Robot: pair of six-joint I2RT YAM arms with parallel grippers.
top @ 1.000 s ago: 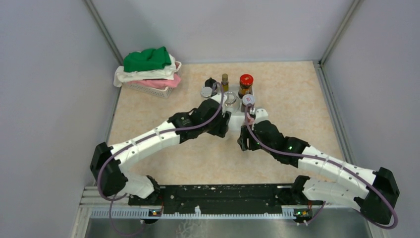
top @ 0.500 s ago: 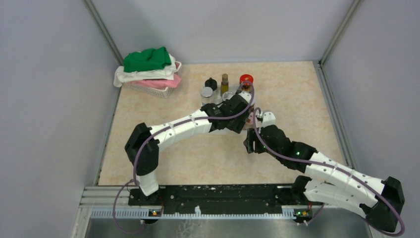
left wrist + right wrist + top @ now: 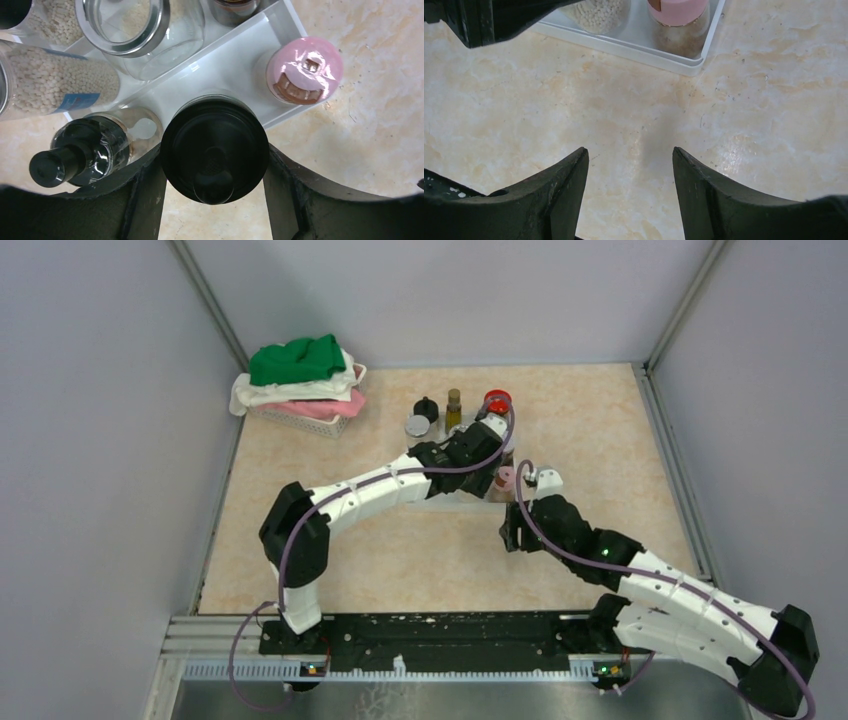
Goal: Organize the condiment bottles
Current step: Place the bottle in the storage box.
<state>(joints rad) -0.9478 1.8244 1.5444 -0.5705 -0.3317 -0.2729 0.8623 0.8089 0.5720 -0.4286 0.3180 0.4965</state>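
Basket: at the far left corner of the table, piled with folded cloths, green on top.
Back row: a silver-capped jar, a black-topped bottle, a slim amber bottle and a red-capped jar stand upright close together, just beyond the left arm. From above I cannot tell whether they stand on the tray or on the table.
Left gripper: stretched across the middle of the table to the tray, with its two fingers pressed against opposite sides of a black-capped jar, pinching it.
Black-capped jar: upright at the near edge of the white tray. The right wrist view shows a glass body full of pale grains under the left gripper, down in the tray — it looks like this same jar.
Clear jar: silver-rimmed, further back in the tray, behind the held jar.
Pink-capped jar: upright in the tray's near right corner, close to the held jar but not touching it.
Right gripper: over bare table just in front of that tray corner — its fingers partly open with nothing between them, and the pink-capped jar just ahead.
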